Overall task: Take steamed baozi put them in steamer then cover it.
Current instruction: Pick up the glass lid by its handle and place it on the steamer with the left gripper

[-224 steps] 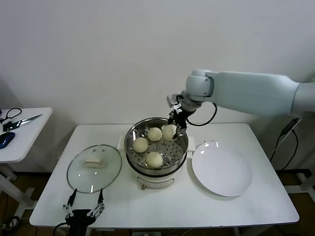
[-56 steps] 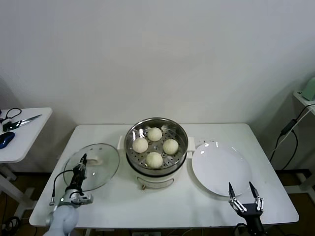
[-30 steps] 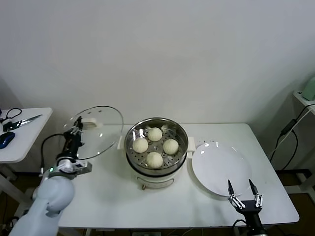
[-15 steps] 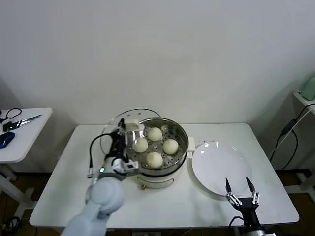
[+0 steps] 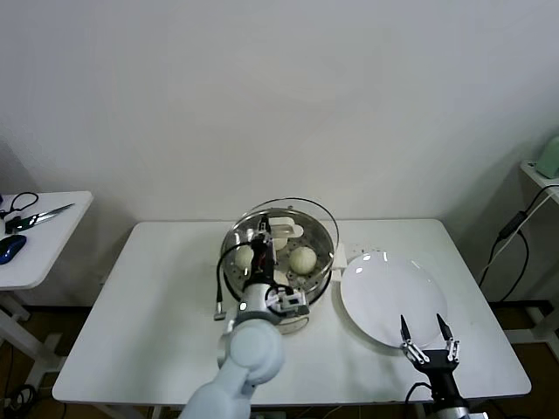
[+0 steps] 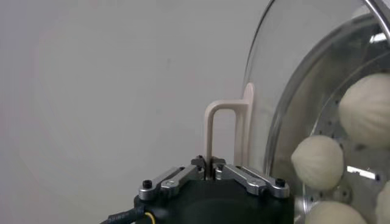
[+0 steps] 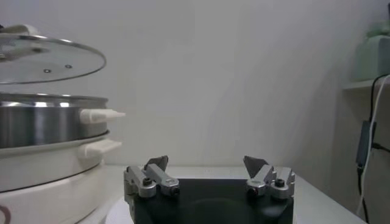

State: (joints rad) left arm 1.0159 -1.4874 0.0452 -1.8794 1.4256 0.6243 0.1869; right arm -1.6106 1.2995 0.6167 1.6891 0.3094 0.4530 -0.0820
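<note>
Above steamer: cover [image 5: 293, 229] held clear of the rim, tilted, not seated.
Left gripper [image 6: 209, 174]: clamped on the cover's white handle [image 6: 226, 135].
Steamer [image 5: 325, 264]: mid-table on white base; baozi [image 5: 302, 259] inside on the perforated tray.
Right gripper [image 5: 428, 339]: parked at the table's near edge beside the plate [image 5: 393, 297], fingers apart, empty.

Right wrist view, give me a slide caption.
Glass cover held just above the steamer, not yet seated; open right tool idles nearby.

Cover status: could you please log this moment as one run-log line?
left pincer: shut on cover handle | cover: above steamer, not seated | right pincer: open, idle by plate
</note>
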